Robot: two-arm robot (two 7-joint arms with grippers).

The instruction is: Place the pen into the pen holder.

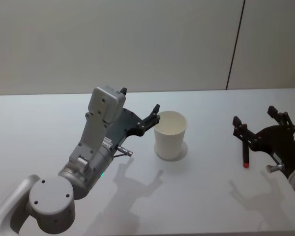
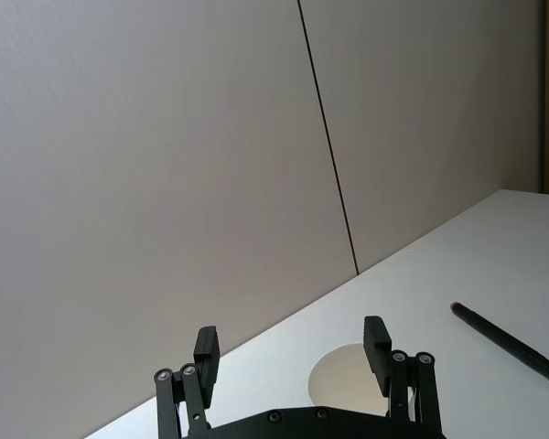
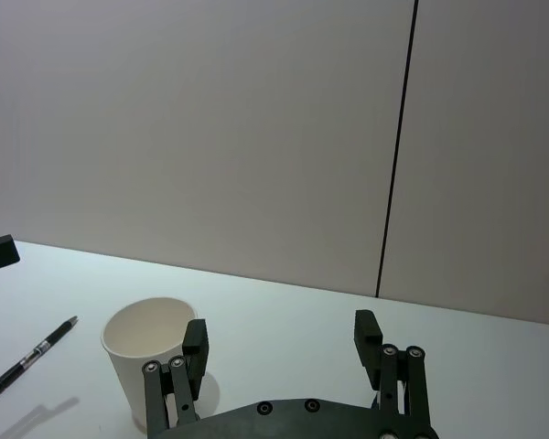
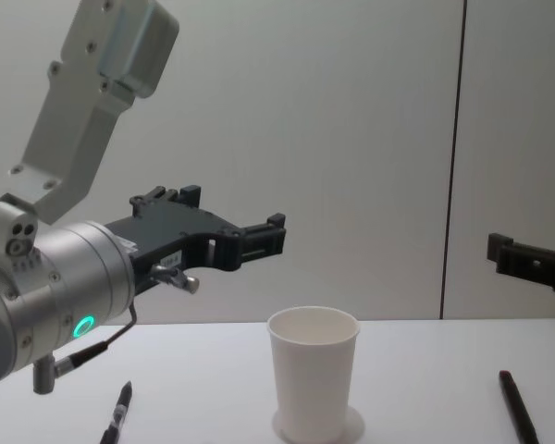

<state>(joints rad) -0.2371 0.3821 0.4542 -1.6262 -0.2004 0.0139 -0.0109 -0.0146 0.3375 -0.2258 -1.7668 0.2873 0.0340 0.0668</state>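
The pen holder (image 1: pixel 170 135), a white paper cup, stands upright mid-table, also in the chest view (image 4: pixel 313 370). My left gripper (image 1: pixel 155 115) hovers open and empty just left of and above its rim (image 2: pixel 291 352). A black pen with a red end (image 1: pixel 246 155) lies on the table right of the cup (image 4: pixel 518 407), just below my right gripper (image 1: pixel 253 117), which is open and empty above the table (image 3: pixel 280 338). A second dark pen (image 4: pixel 118 414) lies left of the cup (image 3: pixel 27 361).
The white table (image 1: pixel 211 196) runs back to a plain wall with a dark vertical seam (image 1: pixel 235 44). My left arm's grey forearm (image 1: pixel 96 142) stretches over the table's left half.
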